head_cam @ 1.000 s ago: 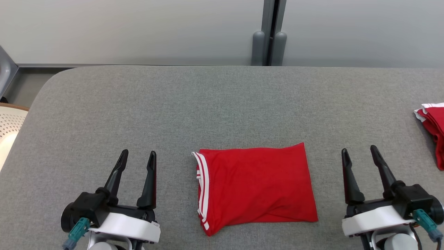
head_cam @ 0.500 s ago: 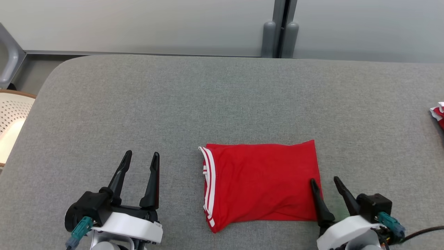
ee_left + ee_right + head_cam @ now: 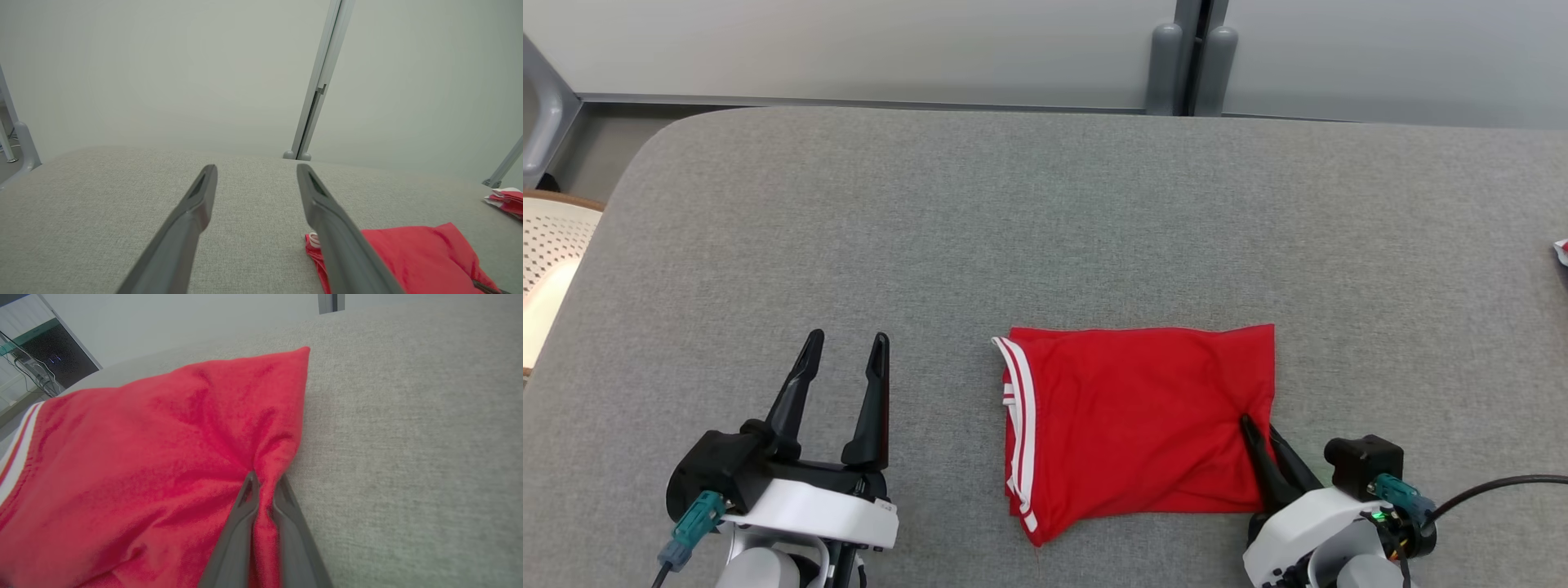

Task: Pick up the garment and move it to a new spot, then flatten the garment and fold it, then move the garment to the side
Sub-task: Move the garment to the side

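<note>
Down at the 6 o'clock end of the grey table [image 3: 1045, 229], the red garment [image 3: 1135, 425] lies folded into a tidy rectangle, with its white-striped hem on the 9 o'clock side. The right gripper [image 3: 1258, 426] is pinched together on the garment's 4 o'clock edge, cloth bunched between the fingers. The left gripper [image 3: 847, 336] sits at 8 o'clock, fingers spread, holding nothing. So I'd say folding's done and we're on the last bit, shifting it aside. That wants a low, gentle pull so the fold doesn't flop open. Loads of bare table toward 12 and 3 o'clock, but another red piece [image 3: 504, 199] sits at the 3 o'clock rim, so stop short of it.
</note>
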Tool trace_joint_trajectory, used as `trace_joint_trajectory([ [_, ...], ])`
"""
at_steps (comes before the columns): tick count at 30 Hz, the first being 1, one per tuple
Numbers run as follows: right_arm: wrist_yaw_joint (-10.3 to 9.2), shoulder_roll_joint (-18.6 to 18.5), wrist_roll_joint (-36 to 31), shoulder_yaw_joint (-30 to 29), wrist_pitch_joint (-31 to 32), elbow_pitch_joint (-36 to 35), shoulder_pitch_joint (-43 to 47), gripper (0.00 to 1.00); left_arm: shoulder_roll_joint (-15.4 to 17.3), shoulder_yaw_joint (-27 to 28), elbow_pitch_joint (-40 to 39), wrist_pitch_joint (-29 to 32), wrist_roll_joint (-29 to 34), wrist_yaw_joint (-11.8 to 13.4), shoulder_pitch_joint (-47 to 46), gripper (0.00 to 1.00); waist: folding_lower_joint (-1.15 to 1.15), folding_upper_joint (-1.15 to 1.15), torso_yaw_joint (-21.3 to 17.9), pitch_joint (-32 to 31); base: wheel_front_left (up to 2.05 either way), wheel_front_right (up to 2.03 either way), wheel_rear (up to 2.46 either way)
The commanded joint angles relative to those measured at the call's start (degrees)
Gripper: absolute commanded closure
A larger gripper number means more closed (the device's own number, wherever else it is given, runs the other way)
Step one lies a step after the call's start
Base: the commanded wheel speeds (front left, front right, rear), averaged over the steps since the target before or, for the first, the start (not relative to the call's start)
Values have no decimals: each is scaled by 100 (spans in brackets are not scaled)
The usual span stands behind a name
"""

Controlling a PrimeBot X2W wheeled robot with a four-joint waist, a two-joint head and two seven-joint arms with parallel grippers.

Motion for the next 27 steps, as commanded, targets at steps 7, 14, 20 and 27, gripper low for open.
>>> trace_joint_trajectory([
  [7,-7,-505,-644,104,-242,64,-438,100,20,146,-201,-8,16,-20,-105,0,0,0,-346,0,0,0,0],
  [14,-6,-1282,-1778,160,-262,-681,-994,100,18,125,-411,-7,232,-59,-323,0,0,0,-947,222,0,0,0],
  [20,-6,-2162,-2027,433,-263,-889,-1733,100,49,46,-653,-7,584,-102,-752,0,0,0,-1399,687,0,0,0],
  [27,-6,-3011,-1696,187,-143,-561,-2634,100,394,-256,-890,-7,589,-107,-1239,0,0,0,-1784,1390,0,0,0],
])
